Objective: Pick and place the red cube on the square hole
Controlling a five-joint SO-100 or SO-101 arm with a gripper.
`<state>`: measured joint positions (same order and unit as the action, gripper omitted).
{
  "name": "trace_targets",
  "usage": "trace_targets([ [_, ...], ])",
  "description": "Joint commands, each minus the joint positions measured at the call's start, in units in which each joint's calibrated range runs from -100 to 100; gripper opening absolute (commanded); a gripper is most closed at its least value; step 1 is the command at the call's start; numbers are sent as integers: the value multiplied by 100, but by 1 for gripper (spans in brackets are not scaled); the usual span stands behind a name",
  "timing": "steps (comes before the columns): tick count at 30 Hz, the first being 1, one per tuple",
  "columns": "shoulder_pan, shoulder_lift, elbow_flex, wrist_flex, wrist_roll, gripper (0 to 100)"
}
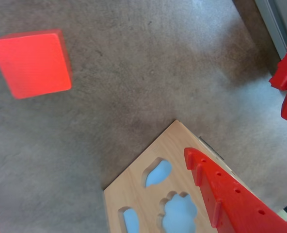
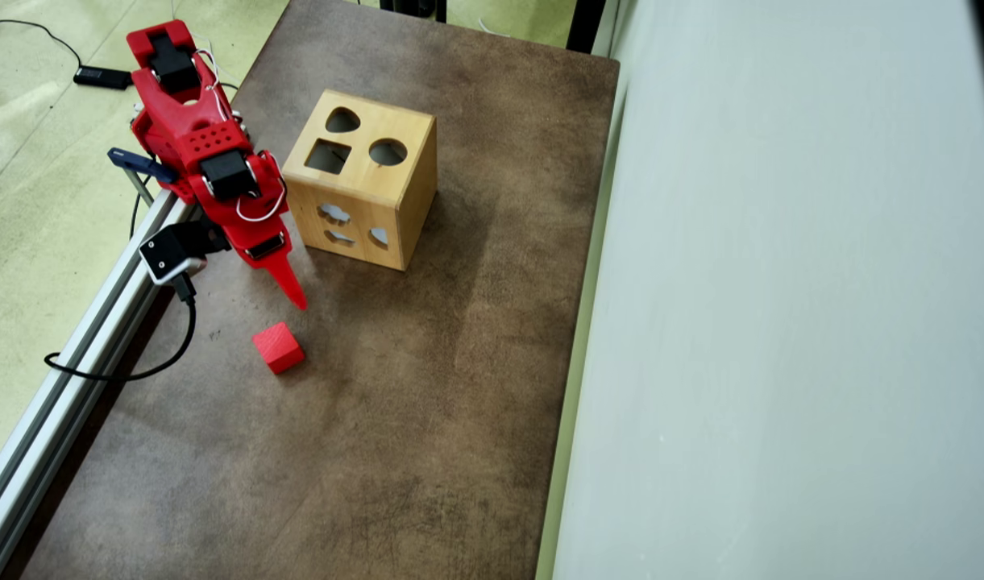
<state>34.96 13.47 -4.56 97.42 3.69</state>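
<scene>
The box (image 2: 363, 181) is standing on the brown table (image 2: 427, 419), and it is serving here as the landmark. Its top face is carrying three cut-outs: the square hole (image 2: 328, 156), a round hole (image 2: 388, 151) beside it, and a heart-like hole (image 2: 342, 121) behind both in the overhead view. All three are looking dark, and nothing is showing inside them. The side face nearest the camera is carrying three more shaped openings (image 2: 346, 227); in the wrist view those openings (image 1: 180, 211) are glowing pale blue, and no object is showing in them either.

The cube (image 2: 278, 347) is lying on the table in front of the box, off its left front corner in the overhead view, well apart from it and well clear of the square hole. In the wrist view the cube (image 1: 33, 64) is sitting at the upper left, flat on the bare surface.

The gripper (image 2: 286, 282) is hanging just beside the left front corner of the box, between the box and the cube, with its tip pointing toward the cube but not touching it. One finger (image 1: 231, 199) is crossing the lower right of the wrist view over the box face. The jaws are standing wide apart. Nothing is being held.
</scene>
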Motion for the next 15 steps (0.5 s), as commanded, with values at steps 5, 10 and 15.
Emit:
trace_targets([
  [5, 560, 41, -81, 41, 742, 55],
  [10, 813, 406, -143, 33, 904, 55],
  [15, 813, 559, -152, -88, 904, 55],
])
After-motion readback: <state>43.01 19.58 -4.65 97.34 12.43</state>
